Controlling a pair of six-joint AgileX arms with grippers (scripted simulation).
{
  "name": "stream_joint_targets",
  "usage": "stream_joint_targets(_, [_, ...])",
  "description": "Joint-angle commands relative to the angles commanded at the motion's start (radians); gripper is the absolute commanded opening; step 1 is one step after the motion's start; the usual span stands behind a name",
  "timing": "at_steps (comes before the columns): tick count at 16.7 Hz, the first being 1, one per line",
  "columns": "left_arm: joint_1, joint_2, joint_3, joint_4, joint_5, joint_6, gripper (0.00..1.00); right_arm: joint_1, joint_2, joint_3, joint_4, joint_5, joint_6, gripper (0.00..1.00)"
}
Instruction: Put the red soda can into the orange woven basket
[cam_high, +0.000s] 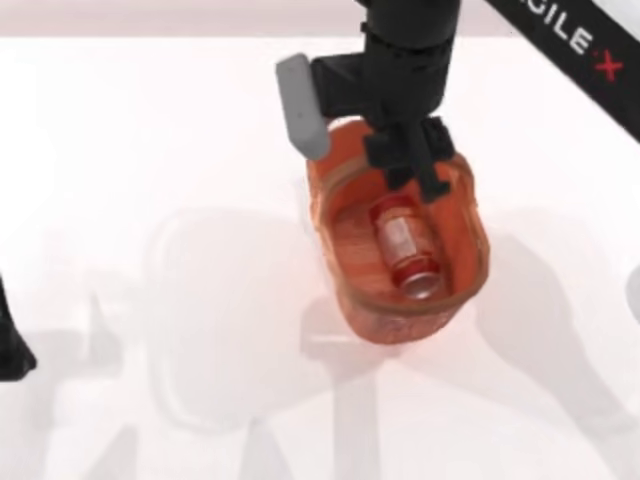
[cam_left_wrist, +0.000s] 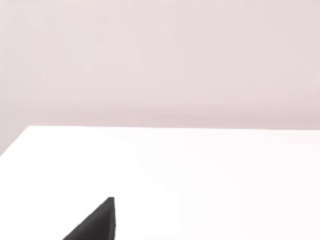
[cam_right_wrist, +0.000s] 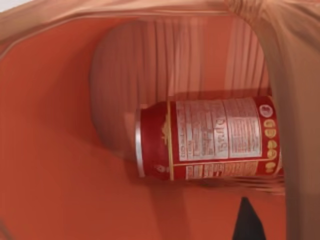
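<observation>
The red soda can (cam_high: 405, 250) lies on its side on the slatted bottom of the orange woven basket (cam_high: 478, 240), silver top toward the near end. My right gripper (cam_high: 412, 172) hangs open just above the basket's far end, apart from the can and holding nothing. In the right wrist view the can (cam_right_wrist: 210, 140) rests free against the basket wall (cam_right_wrist: 50, 150), and only one dark fingertip (cam_right_wrist: 245, 222) shows. My left arm (cam_high: 10, 350) is parked at the table's left edge; its wrist view shows one fingertip (cam_left_wrist: 97, 222) over bare table.
The right arm's grey wrist block (cam_high: 300, 105) juts out over the basket's far left rim. A brown handle band (cam_right_wrist: 287, 100) crosses the right wrist view. White table surrounds the basket on all sides.
</observation>
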Motion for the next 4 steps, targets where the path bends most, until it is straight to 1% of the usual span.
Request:
stream_joint_targets(2, [0.0, 0.0, 0.0, 0.0, 0.0, 0.0, 1.0, -0.006, 0.009, 0.055, -0.049, 0.0, -0.006, 0.0])
stream_joint_targets(4, [0.0, 0.0, 0.0, 0.0, 0.0, 0.0, 1.0, -0.008, 0.012, 0.068, -0.062, 0.0, -0.007, 0.0])
